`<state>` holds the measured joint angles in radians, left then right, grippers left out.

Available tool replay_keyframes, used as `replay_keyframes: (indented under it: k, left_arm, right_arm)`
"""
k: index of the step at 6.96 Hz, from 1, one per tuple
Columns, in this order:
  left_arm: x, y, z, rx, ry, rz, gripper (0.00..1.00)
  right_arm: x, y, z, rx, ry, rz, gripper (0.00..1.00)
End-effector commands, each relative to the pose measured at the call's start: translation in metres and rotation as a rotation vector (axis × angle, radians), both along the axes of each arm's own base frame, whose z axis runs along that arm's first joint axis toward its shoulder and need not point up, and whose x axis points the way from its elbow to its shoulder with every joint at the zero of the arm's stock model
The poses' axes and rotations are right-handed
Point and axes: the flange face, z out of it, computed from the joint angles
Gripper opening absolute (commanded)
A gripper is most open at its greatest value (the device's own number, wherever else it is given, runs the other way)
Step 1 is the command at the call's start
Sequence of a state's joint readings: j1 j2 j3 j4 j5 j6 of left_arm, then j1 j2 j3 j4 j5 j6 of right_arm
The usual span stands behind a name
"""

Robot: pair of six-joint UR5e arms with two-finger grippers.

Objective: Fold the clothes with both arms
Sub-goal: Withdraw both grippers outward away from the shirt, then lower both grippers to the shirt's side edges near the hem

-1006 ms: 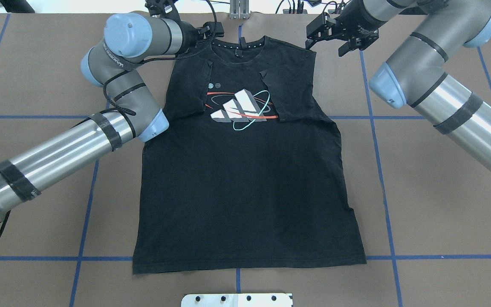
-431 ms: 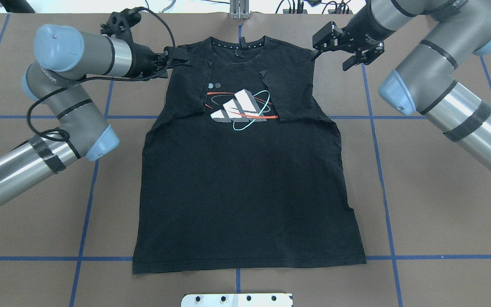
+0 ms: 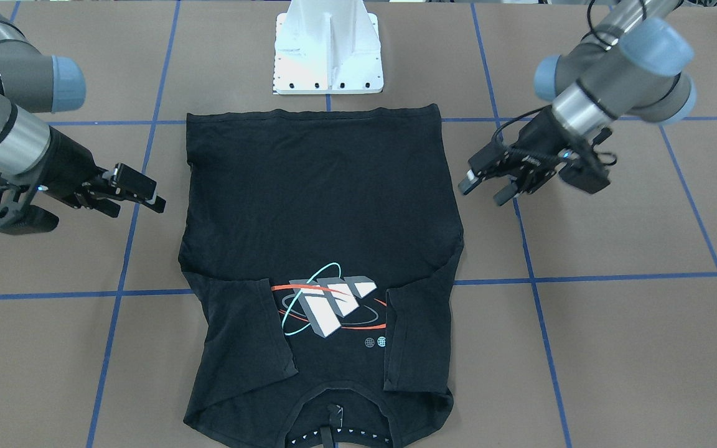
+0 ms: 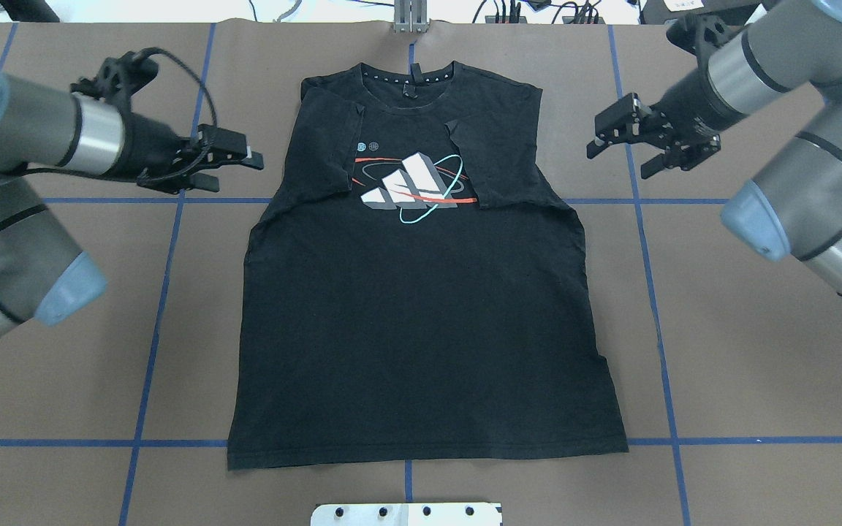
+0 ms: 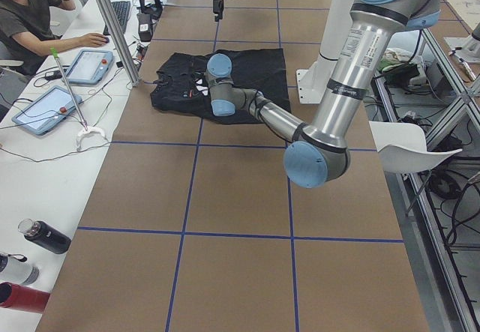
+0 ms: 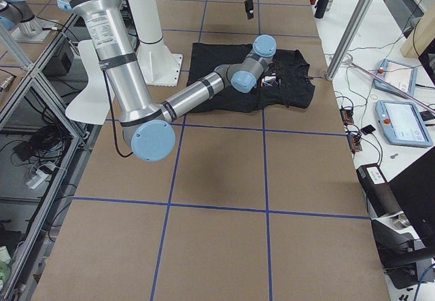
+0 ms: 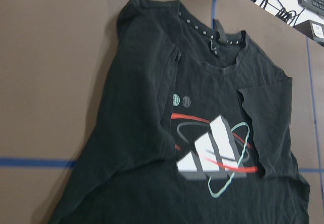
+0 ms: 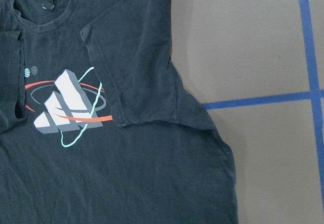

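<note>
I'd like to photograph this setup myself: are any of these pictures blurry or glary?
Front-facing view: the grey, blue-capped elbow of the left arm is smeared, while the black cotton T-shirt is crisp. Left-side view: light glints along that arm's silver tube. Left wrist view: slightly soft, with the shirt seen aslant.

We're looking at a brown table (image 4: 757, 351) gridded with blue tape lines (image 4: 757, 440). Flat on it lies the black T-shirt (image 4: 421, 314), logo up, both sleeves folded inward across the chest. The white base plate (image 4: 406, 513) sits near the hem.
</note>
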<state>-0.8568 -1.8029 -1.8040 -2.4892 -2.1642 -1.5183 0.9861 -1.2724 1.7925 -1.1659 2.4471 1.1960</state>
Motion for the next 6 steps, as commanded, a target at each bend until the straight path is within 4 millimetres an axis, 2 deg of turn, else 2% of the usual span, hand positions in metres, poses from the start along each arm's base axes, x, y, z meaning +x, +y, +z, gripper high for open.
replay_keyframes:
  k: [1,2,3,4,5,6]
  left_arm:
    - [0.000,0.062,0.007,-0.129,0.086,0.023,0.99]
    - [0.020,0.097,0.036,-0.124,0.094,0.011,0.99]
    - [0.036,0.117,0.044,-0.133,0.085,0.035,0.99]
    - [0.055,0.133,0.044,-0.148,0.086,0.053,0.99]
    - [0.067,0.144,0.045,-0.147,0.084,0.062,0.99]
    - [0.062,0.149,0.040,-0.144,0.092,0.065,0.99]
  right_arm:
    - [-0.002,0.065,0.040,-0.016,-0.023,-0.046,1.00]
    - [0.008,0.097,0.080,0.002,-0.050,-0.058,1.00]
    - [0.010,0.108,0.088,-0.042,-0.060,-0.050,1.00]
    - [-0.008,0.122,0.084,-0.087,-0.059,-0.070,1.00]
    - [-0.038,0.147,0.069,-0.091,-0.055,-0.085,1.00]
    - [-0.079,0.180,0.068,-0.071,-0.025,-0.097,1.00]
